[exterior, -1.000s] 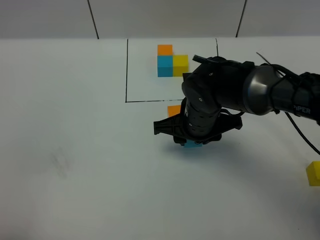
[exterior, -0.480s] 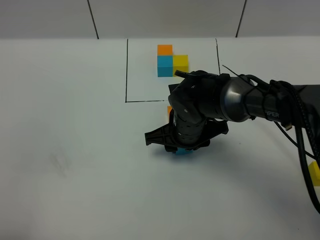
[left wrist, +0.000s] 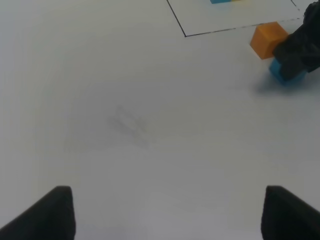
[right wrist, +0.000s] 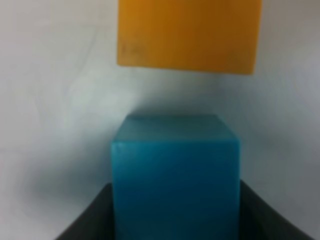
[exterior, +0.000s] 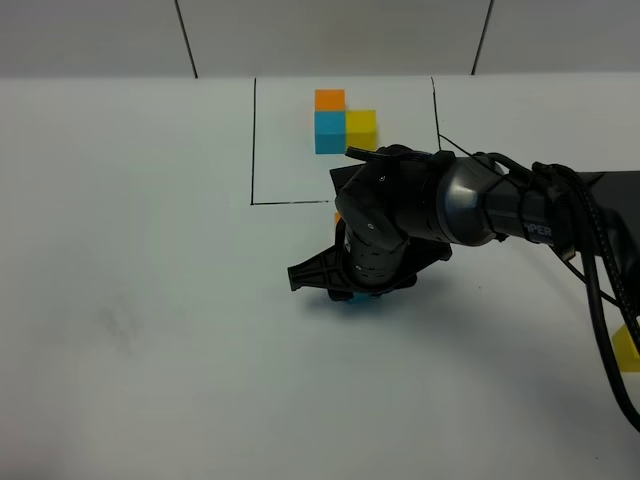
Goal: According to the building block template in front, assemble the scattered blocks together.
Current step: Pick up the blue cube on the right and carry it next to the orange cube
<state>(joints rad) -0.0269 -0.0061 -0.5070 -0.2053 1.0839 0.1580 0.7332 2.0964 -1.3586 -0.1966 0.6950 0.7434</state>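
My right jaws are clamped shut on the blue cube (right wrist: 175, 170), low at the tabletop (exterior: 150, 300), with the orange cube (right wrist: 189, 35) just ahead of them. The template (exterior: 345, 125) is further beyond and the yellow cube (exterior: 630, 348) is well off to the side. Left jaws are wide open and empty.

One blue block (right wrist: 175, 175), one orange (left wrist: 269, 40), one yellow (exterior: 630, 350), besides the one template (exterior: 253, 140).

Orange cube (left wrist: 268, 40), blue cube (right wrist: 175, 175), yellow cube (exterior: 627, 350); white table (exterior: 150, 300).
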